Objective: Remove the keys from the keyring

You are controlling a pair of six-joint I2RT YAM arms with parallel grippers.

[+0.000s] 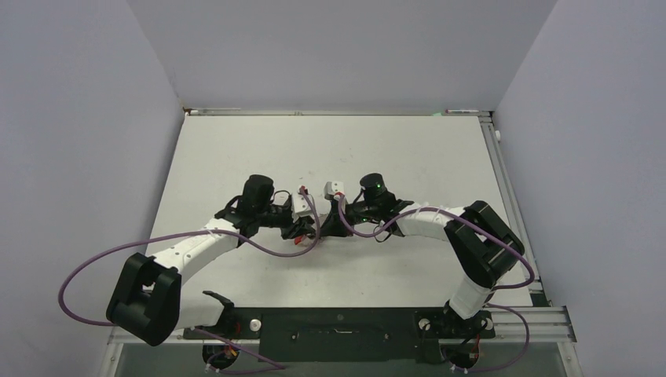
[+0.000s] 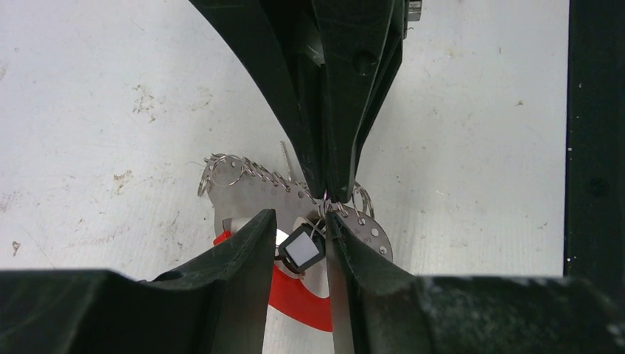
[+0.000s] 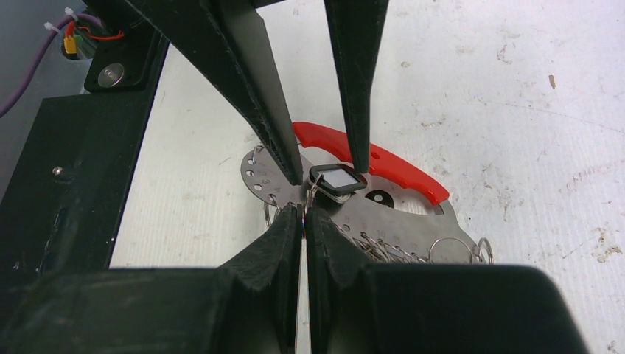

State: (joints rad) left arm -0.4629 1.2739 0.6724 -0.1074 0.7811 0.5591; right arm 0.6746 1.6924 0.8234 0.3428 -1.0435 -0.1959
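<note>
Seen from above, the left arm (image 1: 196, 247) and right arm (image 1: 428, 224) meet tip to tip near the middle of the pale surface (image 1: 353, 149). Of the keyring, that view shows only a red speck beneath them; the wrist views give the rest.

In those views the keyring (image 3: 402, 221) is a flat, curved grey band pierced with small holes. It has a bright red section (image 3: 398, 168) along one edge and thin wire rings (image 2: 221, 171) threaded along the other. It is held above the surface under both tips.

The right end effector (image 3: 303, 212) is clenched on one of those wire rings at the band's edge. Just beside it sits the dark-headed key (image 3: 337, 179), which has a pale square face. It lies between the parted fingers of the left end effector (image 2: 298, 217) — whether they pinch it or only flank it cannot be told.
</note>
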